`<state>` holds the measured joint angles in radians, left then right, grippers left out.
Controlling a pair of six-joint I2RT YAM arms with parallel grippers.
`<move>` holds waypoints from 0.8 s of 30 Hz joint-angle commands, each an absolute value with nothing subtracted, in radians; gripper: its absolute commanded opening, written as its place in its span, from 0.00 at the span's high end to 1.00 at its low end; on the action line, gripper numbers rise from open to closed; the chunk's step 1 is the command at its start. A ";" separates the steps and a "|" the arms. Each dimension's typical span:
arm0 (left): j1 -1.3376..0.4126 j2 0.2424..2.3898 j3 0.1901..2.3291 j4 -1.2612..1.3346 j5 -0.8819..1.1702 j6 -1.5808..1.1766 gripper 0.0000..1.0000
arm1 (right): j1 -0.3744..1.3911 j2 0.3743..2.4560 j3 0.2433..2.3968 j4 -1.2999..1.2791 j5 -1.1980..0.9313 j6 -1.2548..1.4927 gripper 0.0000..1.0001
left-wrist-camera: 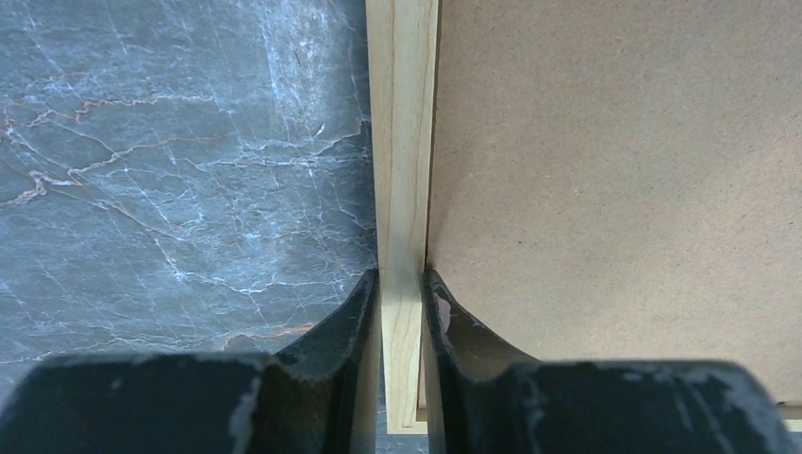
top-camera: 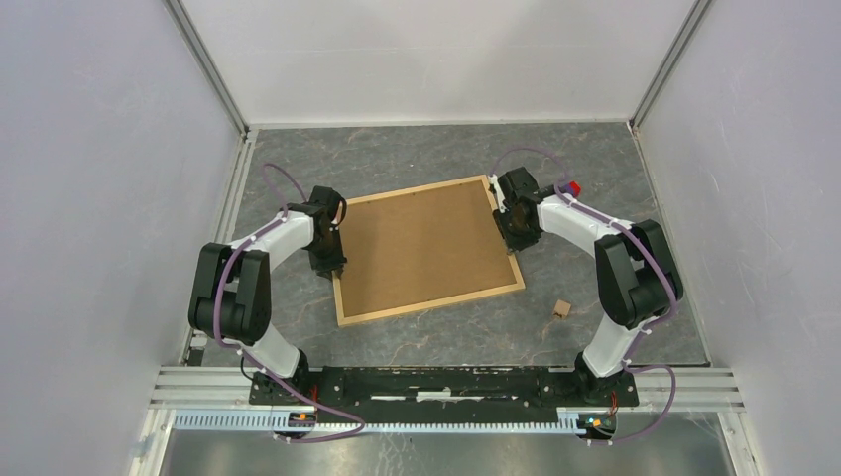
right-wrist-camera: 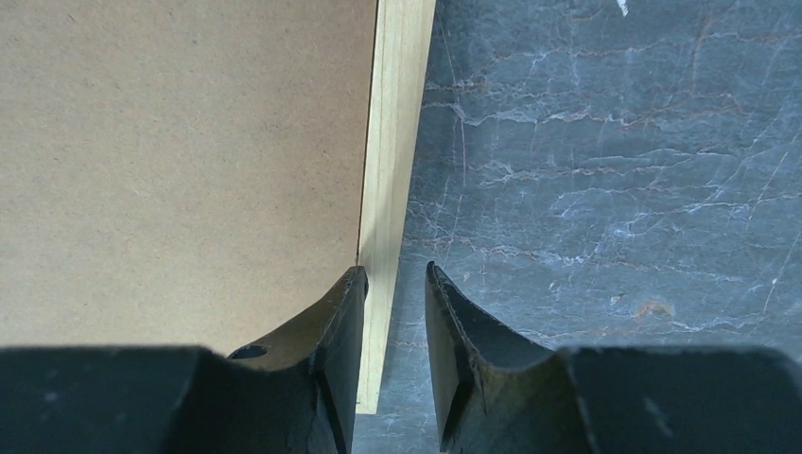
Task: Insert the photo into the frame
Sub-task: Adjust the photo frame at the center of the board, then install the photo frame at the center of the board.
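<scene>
The frame [top-camera: 426, 248] is lying back side up, brown panel showing, in the middle of the grey marbled surface [top-camera: 417, 159]. The left pincer [left-wrist-camera: 401, 284] is clamping the wooden strip along the frame's left edge. The right pincer [right-wrist-camera: 395, 279] is straddling the right-edge strip, parted, with a gap showing on its outer side.

Desk [top-camera: 615, 169]: grey marble-look top with pale and rust veins, seen in all three views. Small tan wooden block [top-camera: 561, 308] on desk, near-right part, standing alone. Small red item [top-camera: 572, 186] at far right, partly hidden, kind unclear. White enclosure walls [top-camera: 99, 149] at left, back and right. Aluminium rail [top-camera: 446, 382] along near desk edge.
</scene>
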<state>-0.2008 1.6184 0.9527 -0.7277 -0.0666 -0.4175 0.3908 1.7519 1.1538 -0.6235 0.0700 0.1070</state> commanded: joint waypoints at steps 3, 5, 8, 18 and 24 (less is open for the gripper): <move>-0.224 1.627 0.949 -0.684 -0.074 -0.393 0.98 | 0.383 1.758 1.114 -0.577 0.089 0.112 0.66; -0.224 1.629 0.950 -0.684 -0.074 -0.393 0.98 | 0.381 1.765 1.109 -0.572 0.093 0.112 0.66; -0.226 1.630 0.950 -0.683 -0.077 -0.393 0.98 | 0.378 1.776 1.098 -0.560 0.094 0.111 0.66; -0.228 1.631 0.953 -0.685 -0.082 -0.391 0.98 | 0.365 1.824 1.131 -0.549 0.066 0.107 0.67; -0.230 1.630 0.948 -0.686 -0.080 -0.391 0.98 | 0.367 1.826 1.079 -0.539 0.002 0.111 0.68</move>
<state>-0.2123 1.6180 0.9527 -0.7280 -0.0772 -0.4175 0.3679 1.7683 1.1366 -0.5743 0.0299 0.1074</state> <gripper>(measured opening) 0.258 0.330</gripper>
